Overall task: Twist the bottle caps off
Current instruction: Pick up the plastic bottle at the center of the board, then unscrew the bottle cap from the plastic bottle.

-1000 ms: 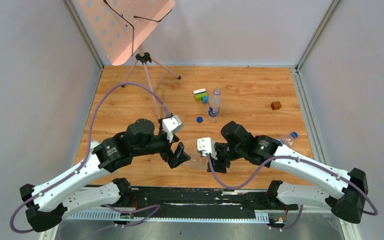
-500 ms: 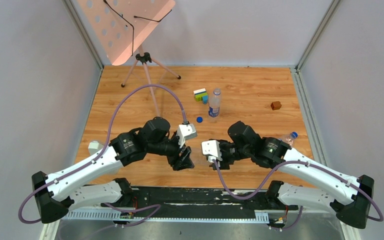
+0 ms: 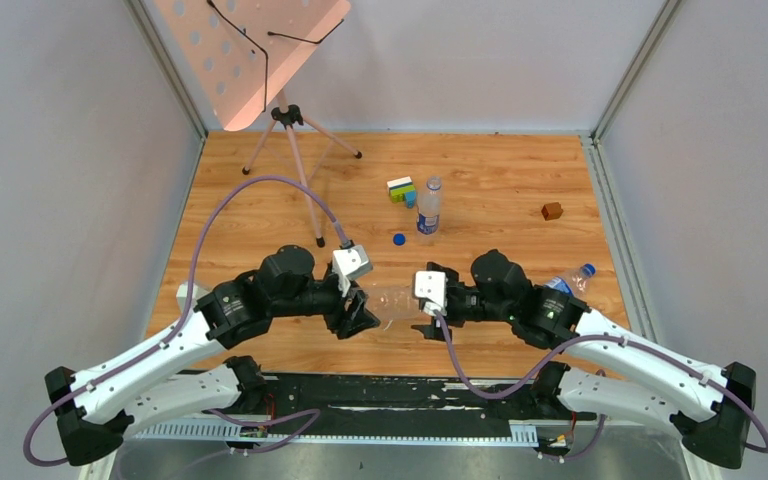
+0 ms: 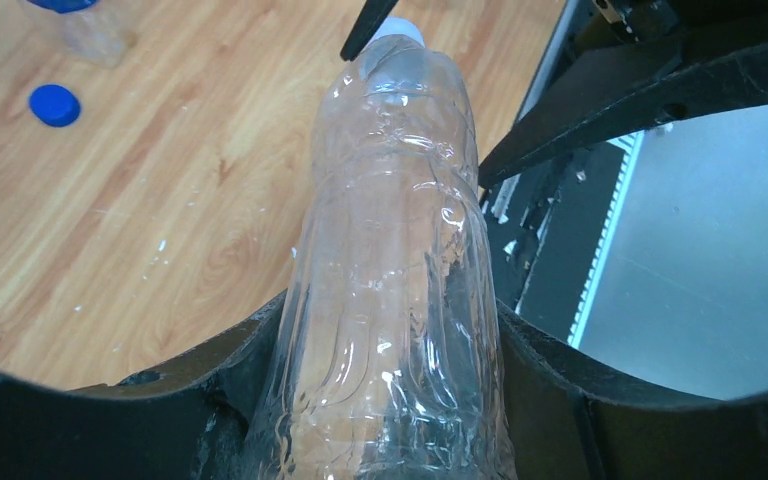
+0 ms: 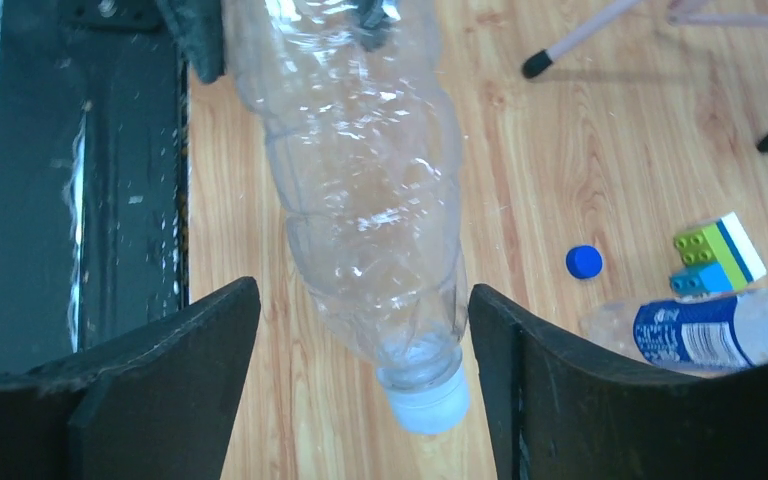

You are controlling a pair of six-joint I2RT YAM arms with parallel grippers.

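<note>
Three bottles show. The bare bottle [image 3: 392, 300] hangs level between the two claws, close to the desk's [image 3: 500, 170] near edge. The standing bottle [image 3: 428, 210], blue-labelled, is far of centre. The lying bottle [image 3: 568, 281] rests at the right, just beside the right arm. Three caps show: a white cap [image 5: 425, 402] on the bare bottle, a blue cap [image 3: 587, 269] on the lying bottle, and a loose cap [image 3: 398, 239], also blue, flat on the wood just left and near of the standing bottle. The left claw [image 3: 365, 312] is clenched on the bare bottle's body, fingers [image 4: 260, 345] pressed to both sides. The right claw [image 3: 422, 308] is released, its fingers [image 5: 175, 365] straddling the neck and white cap with a gap on each side. One block cluster [image 3: 401, 190] sits just left of the standing bottle; one brown cube [image 3: 552, 211] lies far right, well apart. A tripod [image 3: 295, 150] stands far left. Walls close the left, right and far edges. Bare wood lies between cube and standing bottle, and left of the tripod's legs.
</note>
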